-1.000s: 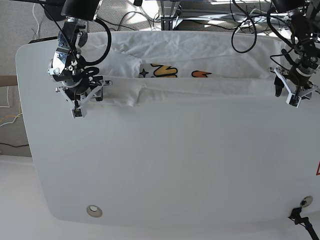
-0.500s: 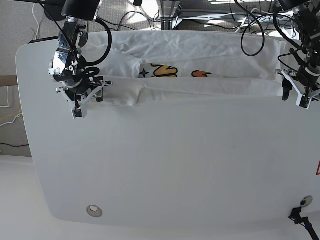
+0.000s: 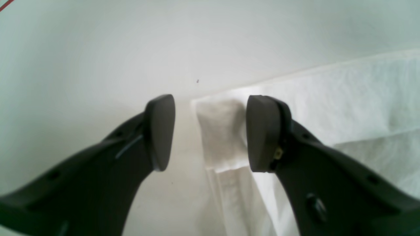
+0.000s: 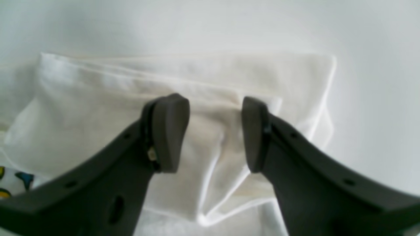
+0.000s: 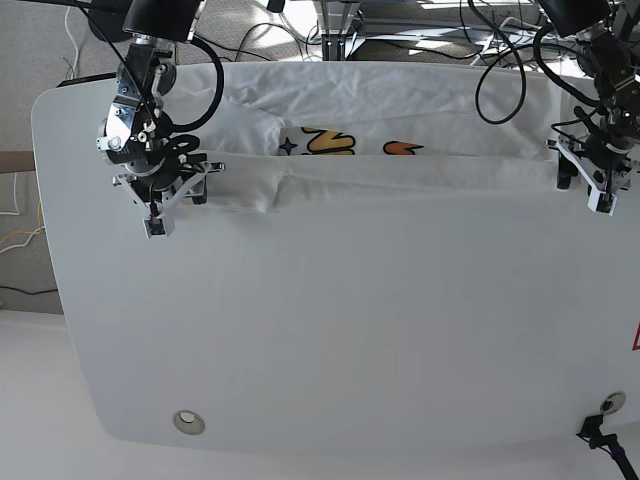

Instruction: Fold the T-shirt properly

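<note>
White tabletop carries the T-shirt along its far edge, a long fold already laid toward the table's near side. Both grippers stand with jaws apart, empty: the left gripper straddling the shirt's end corner, the right gripper over the bunched sleeve end. Pinch both 2 corners evenly, keeping the edge taut.

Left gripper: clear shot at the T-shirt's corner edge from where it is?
Likely yes. The left gripper is open right over the T-shirt hem corner, one finger over bare table; nothing blocks it.
</note>
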